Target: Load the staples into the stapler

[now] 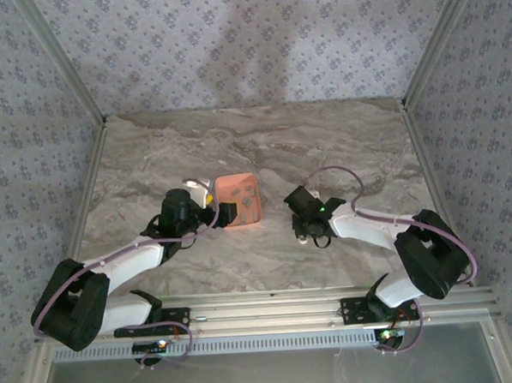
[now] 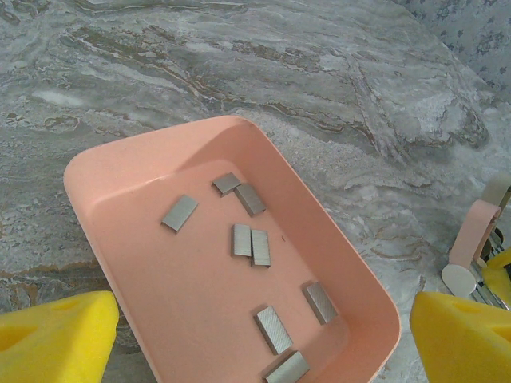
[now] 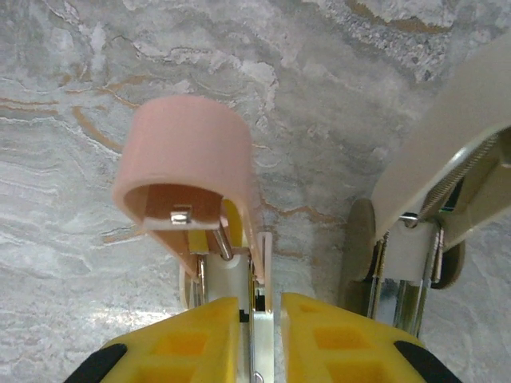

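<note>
Grey metal staple strips [image 2: 251,244] (likely light, brittle) suit long-edge pinching; left gripper [image 2: 259,335] spread, right gripper [image 3: 259,319] pinching pink-and-white mini stapler [image 3: 184,144].

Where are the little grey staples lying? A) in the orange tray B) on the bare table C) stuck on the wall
A: the staples lie scattered on the floor of the orange tray.

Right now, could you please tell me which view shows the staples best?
The left wrist view: eight staples lie sharp in the tray. The top view gives tiny dark specks; the right wrist view faces the stapler.
</note>
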Motion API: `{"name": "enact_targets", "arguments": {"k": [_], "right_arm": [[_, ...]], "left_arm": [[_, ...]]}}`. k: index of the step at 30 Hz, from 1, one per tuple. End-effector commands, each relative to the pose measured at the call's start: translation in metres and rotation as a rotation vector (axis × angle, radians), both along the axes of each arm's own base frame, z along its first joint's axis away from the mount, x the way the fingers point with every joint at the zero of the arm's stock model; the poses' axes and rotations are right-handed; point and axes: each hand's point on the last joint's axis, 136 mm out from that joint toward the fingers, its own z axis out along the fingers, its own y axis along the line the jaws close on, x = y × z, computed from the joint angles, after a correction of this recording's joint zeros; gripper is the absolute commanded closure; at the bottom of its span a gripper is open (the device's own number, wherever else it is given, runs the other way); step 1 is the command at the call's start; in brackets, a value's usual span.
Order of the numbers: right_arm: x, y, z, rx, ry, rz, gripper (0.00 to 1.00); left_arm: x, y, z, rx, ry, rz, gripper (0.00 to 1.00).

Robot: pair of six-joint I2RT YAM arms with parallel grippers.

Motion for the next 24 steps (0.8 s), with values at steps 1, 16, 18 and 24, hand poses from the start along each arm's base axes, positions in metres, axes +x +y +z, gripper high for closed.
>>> {"name": "enact_targets", "arguments": {"k": [1, 16, 18, 24], "right_arm": [[-0.002, -0.002, 0.011, 0.005, -0.008, -0.011, 0.77], [-0.011, -0.008, -0.012, -0.005, 0.041, -0.023, 0.77], [-0.013, -0.009, -0.014, -0.006, 0.045, -0.022, 0.78], [-0.015, -0.009, -0.018, -0.003, 0.056, -0.023, 0.78]], "left_arm": [[0.002, -0.004, 0.012, -0.014, -0.044, -0.014, 0.06], [0.002, -0.005, 0.012, -0.017, -0.042, -0.017, 0.06], [0.002, -0.005, 0.012, -0.018, -0.042, -0.017, 0.06], [0.002, -0.005, 0.012, -0.019, -0.042, -0.016, 0.06]]}}
